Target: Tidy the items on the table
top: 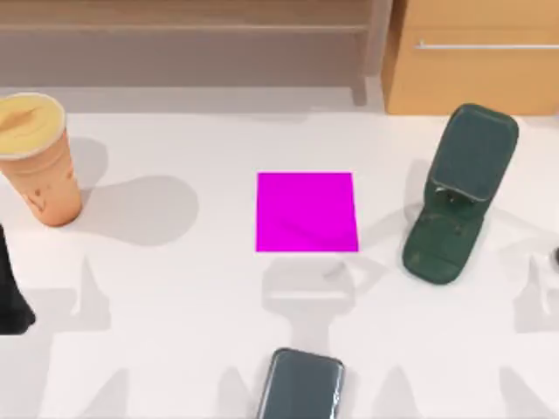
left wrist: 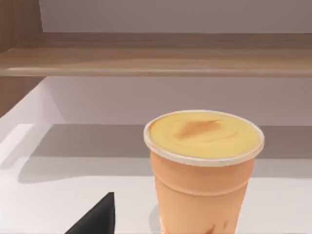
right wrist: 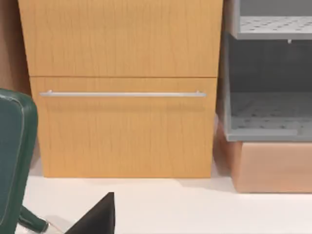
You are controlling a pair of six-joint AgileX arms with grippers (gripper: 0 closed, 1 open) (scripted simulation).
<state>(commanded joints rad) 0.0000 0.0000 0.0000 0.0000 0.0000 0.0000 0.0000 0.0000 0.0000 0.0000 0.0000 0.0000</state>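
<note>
An orange paper cup (top: 35, 157) with a yellow top stands upright at the table's (top: 175, 288) far left. The left wrist view shows the cup (left wrist: 204, 165) close ahead, with a black part of my left gripper (left wrist: 97, 219) beside it and apart from it. My left arm (top: 9, 297) is a dark shape at the left edge, nearer than the cup. A glossy dark grey smartphone (top: 301, 384) lies flat at the front centre. A dark green folding object (top: 458, 196) stands at the right, and its edge (right wrist: 12, 161) appears next to a black part of my right gripper (right wrist: 97, 219).
A flat magenta square (top: 306, 212) marks the table's middle. Behind the table run a wooden shelf (top: 183, 26) and a light wood cabinet (top: 476, 52) with a drawer handle (right wrist: 122, 94). A grey shelf unit (right wrist: 268, 73) stands beside the cabinet. A dark sliver (top: 555, 256) touches the right edge.
</note>
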